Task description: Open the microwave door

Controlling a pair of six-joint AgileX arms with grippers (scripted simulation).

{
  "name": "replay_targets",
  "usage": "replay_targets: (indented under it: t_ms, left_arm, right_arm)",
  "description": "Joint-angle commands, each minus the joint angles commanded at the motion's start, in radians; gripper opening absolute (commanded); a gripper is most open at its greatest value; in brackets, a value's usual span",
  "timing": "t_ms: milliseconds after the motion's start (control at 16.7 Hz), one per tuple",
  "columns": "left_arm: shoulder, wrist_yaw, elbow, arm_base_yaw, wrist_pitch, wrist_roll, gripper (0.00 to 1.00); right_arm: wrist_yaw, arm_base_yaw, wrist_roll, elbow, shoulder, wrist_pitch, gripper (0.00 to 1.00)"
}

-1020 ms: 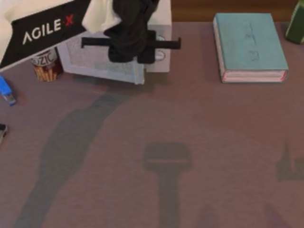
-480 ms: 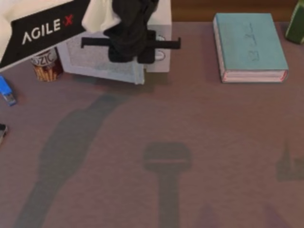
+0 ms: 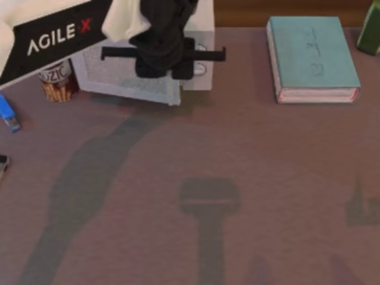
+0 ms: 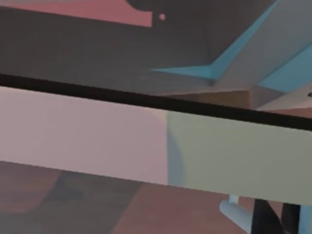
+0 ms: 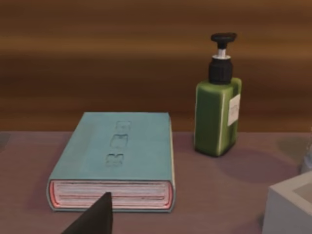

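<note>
Overhead, "AGILE·X" reads on the left arm (image 3: 53, 35); its end effector (image 3: 163, 65), fingers unreadable, covers the microwave door (image 3: 127, 86).

Colours on the mauve-brown tabletop (image 3: 249, 178)

Off-white boxy microwave (image 3: 205, 35) with grey speckled mesh door (image 3: 133, 83); teal hardcover book (image 3: 312, 50) edged pink; green pump bottle (image 5: 217, 117), black cap.

a pale door edge (image 4: 146, 141) runs across close up, dark trim along it, brown table (image 4: 161, 214) beyond.
</note>
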Motion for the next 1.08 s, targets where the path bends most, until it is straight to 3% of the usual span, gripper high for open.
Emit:
replay_targets:
  t_ms: [420, 1080]
  left_arm:
    - [0.003, 0.006, -0.004, -0.007, 0.002, -0.002, 0.00]
    - [-0.094, 0.057, -0.140, 0.016, 0.068, 0.110, 0.00]
  right_arm:
    - [0.000, 0.000, 0.000, 0.000, 0.000, 0.000, 1.00]
    - [0.000, 0.000, 0.000, 0.000, 0.000, 0.000, 1.00]
